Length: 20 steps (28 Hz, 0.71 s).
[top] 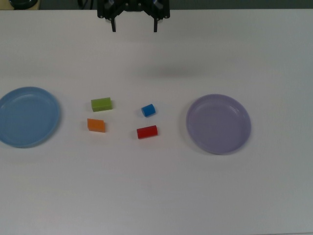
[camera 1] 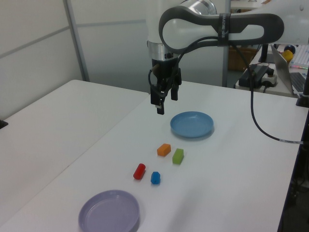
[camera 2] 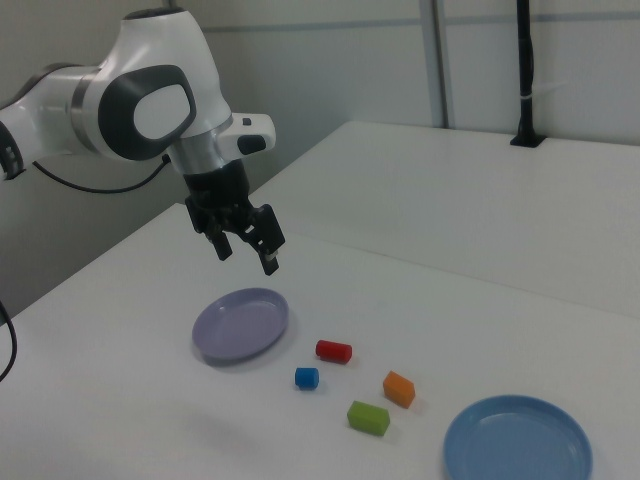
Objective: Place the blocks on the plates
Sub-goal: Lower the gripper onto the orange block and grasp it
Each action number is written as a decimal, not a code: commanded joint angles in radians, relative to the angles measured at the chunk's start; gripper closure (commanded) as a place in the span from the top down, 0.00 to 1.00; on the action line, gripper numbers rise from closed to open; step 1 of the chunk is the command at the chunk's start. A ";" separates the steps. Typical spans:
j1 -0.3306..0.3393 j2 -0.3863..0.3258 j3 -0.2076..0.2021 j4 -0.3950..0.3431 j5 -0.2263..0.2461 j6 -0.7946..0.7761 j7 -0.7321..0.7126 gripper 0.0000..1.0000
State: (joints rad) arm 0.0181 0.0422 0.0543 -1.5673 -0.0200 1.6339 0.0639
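Between plates [top: 218,124], four blocks [top: 101,104], fingers [top: 134,27] seemingly parted

Your gripper [top: 134,25] hangs high, fingers spread, with open air beneath it down to the bare table [top: 156,196]. Ahead of it, four blocks [top: 101,104] cluster with narrow gaps between them. Blue plate [top: 27,116] and lavender plate [top: 218,123] flank them, well apart, leaving clear lanes.

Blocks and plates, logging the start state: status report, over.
Gripper open, empty, raised above the table. Four blocks on the table between the plates, none plated. Nothing in the way.
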 commanded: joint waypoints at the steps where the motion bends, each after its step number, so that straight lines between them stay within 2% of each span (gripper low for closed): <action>1: -0.012 -0.005 -0.010 0.001 0.020 0.004 -0.024 1.00; 5: -0.014 0.001 -0.011 0.000 0.019 0.006 -0.027 1.00; 9: -0.023 0.010 -0.011 -0.005 0.012 0.012 -0.119 1.00; 14: -0.095 0.054 -0.011 0.001 0.026 0.015 -0.176 1.00; 17: -0.113 0.077 -0.011 0.001 0.040 0.018 -0.197 1.00; 20: -0.115 0.113 -0.011 0.001 0.034 0.029 -0.220 1.00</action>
State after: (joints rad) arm -0.0897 0.1064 0.0473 -1.5699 -0.0047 1.6339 -0.1067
